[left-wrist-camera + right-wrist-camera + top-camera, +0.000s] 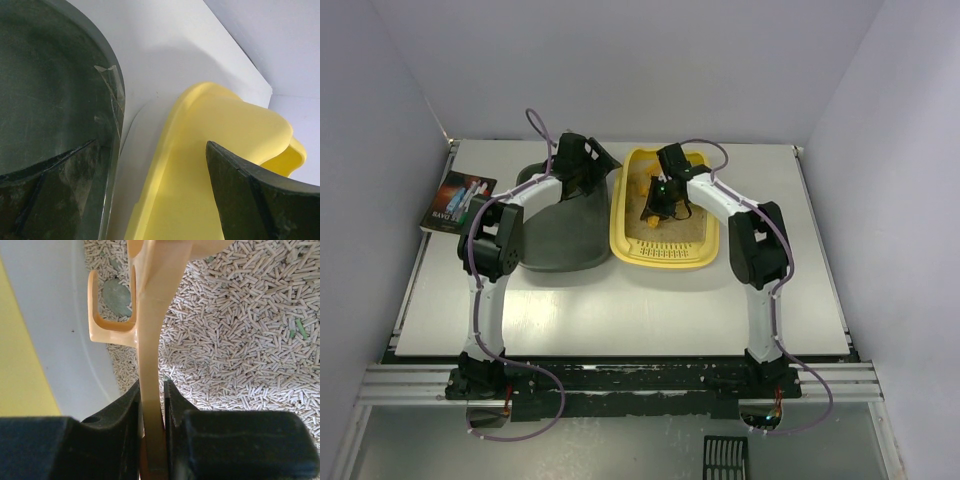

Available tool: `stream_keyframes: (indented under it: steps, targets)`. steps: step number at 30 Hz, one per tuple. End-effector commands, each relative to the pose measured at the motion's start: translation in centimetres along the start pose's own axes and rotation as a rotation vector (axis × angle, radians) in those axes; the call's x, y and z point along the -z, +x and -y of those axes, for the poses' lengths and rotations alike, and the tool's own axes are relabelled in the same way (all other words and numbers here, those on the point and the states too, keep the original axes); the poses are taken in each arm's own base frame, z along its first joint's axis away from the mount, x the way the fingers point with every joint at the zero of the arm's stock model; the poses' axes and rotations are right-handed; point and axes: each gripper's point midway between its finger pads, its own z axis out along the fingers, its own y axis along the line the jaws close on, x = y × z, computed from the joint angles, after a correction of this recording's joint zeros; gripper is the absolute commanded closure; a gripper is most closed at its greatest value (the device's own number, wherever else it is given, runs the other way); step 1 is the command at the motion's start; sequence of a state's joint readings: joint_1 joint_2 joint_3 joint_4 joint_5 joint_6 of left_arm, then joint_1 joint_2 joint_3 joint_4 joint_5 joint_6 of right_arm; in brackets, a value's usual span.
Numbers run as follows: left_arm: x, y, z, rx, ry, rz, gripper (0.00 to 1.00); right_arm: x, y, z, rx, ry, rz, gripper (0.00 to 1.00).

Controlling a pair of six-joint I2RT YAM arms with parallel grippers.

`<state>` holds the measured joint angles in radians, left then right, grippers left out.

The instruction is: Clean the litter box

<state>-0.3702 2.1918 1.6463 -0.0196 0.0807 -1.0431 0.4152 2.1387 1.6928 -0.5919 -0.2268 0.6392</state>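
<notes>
Looking across the white table point(620, 310) from the arm bases: litter box point(665, 260), yellow, sits at the far centre-right of the table, long side running away from the arms; dark grey-green tray point(535, 262) lies just beside it on the left, the two rims close together, and I cannot tell whether they touch; a printed booklet point(458, 200) lies at the far left edge of the table, well apart from both

Right gripper point(657, 212) is down inside the litter box, over its far half; in the wrist view its black fingers point(127, 405) are clamped tight on the flat handle of an orange-yellow scoop point(150, 315), handle pinched edge-on between them; pale pellet litter point(240, 340) fills the floor under the scoop; a grey-green lump point(117, 292) rests on the pellets inside the scoop's side hook; a few small green bits are scattered at the right; the box's pale inner wall and yellow rim show at left

Left gripper point(595, 160) hangs over the far right corner of the dark tray, next to the litter box's far left corner; its jaws stand wide apart, holding nothing; one dark finger point(250, 195) shows in front of the yellow rim in the left wrist view, the dark tray's wall at left
</notes>
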Motion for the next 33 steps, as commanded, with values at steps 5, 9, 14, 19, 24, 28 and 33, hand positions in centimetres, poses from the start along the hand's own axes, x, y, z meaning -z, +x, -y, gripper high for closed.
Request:
stream_keyframes:
  steps: [5,9,14,19,24,28,33]
  targets:
    - [0.7,1.0,0.2,0.026,-0.017,-0.012,0.01,-1.9,0.1,-0.5,0.028,-0.029,-0.031,1.0]
    - [0.8,1.2,0.2,0.022,-0.015,-0.016,0.01,-2.2,0.3,-1.4,0.049,-0.052,-0.058,1.0]
    - [1.0,1.2,0.4,0.017,-0.01,-0.016,0.01,-2.7,1.0,-2.2,0.096,-0.058,-0.1,1.0]
    - [1.1,1.2,0.4,0.012,-0.01,-0.015,0.01,-2.7,1.7,-3.1,0.124,-0.103,-0.13,1.0]
    - [1.3,1.2,0.5,0.007,-0.005,-0.014,0.01,-2.2,2.2,-4.4,0.129,-0.205,-0.142,1.0]
    - [1.4,1.3,0.8,0.007,0.007,-0.021,0.01,-2.0,2.7,-4.4,0.113,-0.277,-0.18,1.0]
    - [1.5,1.3,1.2,0.003,0.028,-0.028,0.01,-1.5,2.6,-3.6,0.079,-0.338,-0.194,1.0]
